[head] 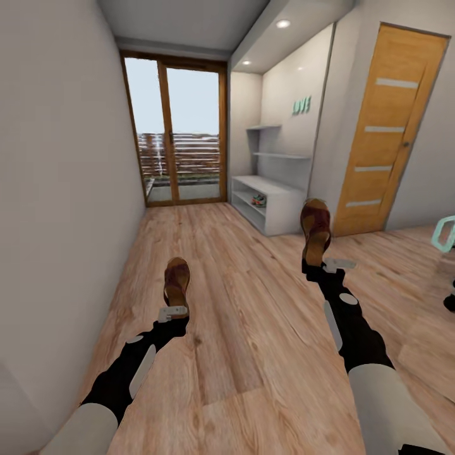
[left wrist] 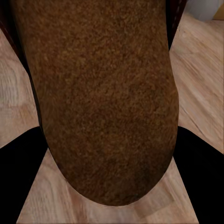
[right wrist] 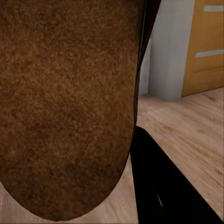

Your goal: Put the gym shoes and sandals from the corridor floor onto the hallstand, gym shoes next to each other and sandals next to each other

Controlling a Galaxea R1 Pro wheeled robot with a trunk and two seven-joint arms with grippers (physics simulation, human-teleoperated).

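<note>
Each gripper carries one of the two sandals above the corridor floor [head: 253, 328]. My left gripper [head: 172, 311] is shut on the heel of a brown sandal [head: 176, 281], whose tan footbed [left wrist: 107, 93] lies between the black fingers [left wrist: 18, 177]. My right gripper [head: 328, 264] is shut on the other sandal [head: 315, 229], with its footbed [right wrist: 65, 102] beside a black finger [right wrist: 163, 186]. The pale hallstand [head: 278, 218] stands ahead on the right. On its shelf sits a white shoe with green and red, one of the gym shoes [head: 258, 201]; how many lie there is too small to tell.
A plain wall [head: 57, 189] runs along the left. Glass doors [head: 183, 136] close the corridor's far end. An orange wooden door [head: 388, 133] stands right of the rack. A teal object [head: 445, 232] and a dark shape [head: 450, 303] show at the right edge.
</note>
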